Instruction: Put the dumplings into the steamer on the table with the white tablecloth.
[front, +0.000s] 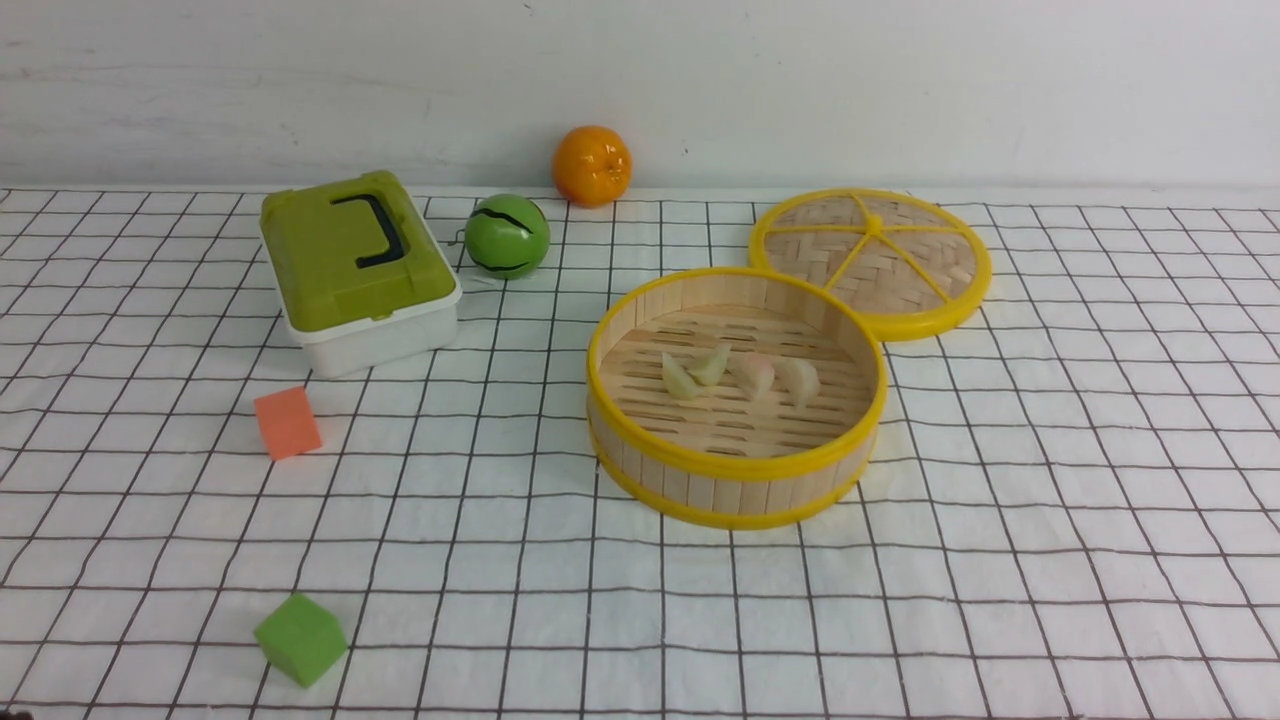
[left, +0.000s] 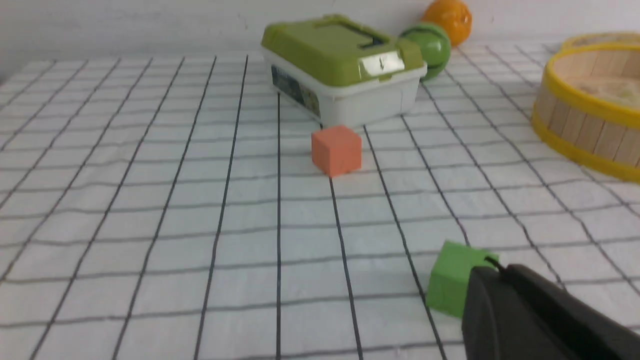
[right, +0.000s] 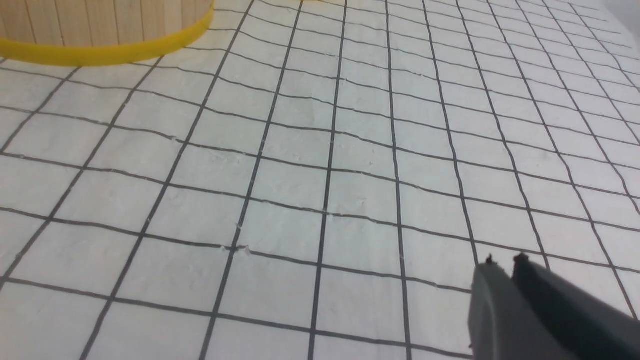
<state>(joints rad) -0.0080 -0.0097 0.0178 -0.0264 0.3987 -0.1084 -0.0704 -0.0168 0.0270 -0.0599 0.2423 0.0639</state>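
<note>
The steamer (front: 735, 465) stands right of centre on the table's white tablecloth (front: 1050, 500). On its slatted floor lie the dumplings: two pale green ones (front: 682, 378) side by side and two pinkish-white ones (front: 757, 377) just to their right. Neither arm shows in the front view. In the left wrist view my left gripper (left: 492, 267) is shut with nothing in it, its tips short of a green cube (left: 452, 282); the steamer's wall (left: 575, 95) is far off. My right gripper (right: 504, 261) is shut and empty above bare cloth, with the steamer's base (right: 100, 52) at a distance.
The flat woven lid (front: 872, 258) lies behind the steamer. A green-lidded white box (front: 355, 270), a green ball (front: 507, 236) and an orange (front: 592, 165) stand at the back. An orange cube (front: 287, 422) and the green cube (front: 300, 638) lie at the left.
</note>
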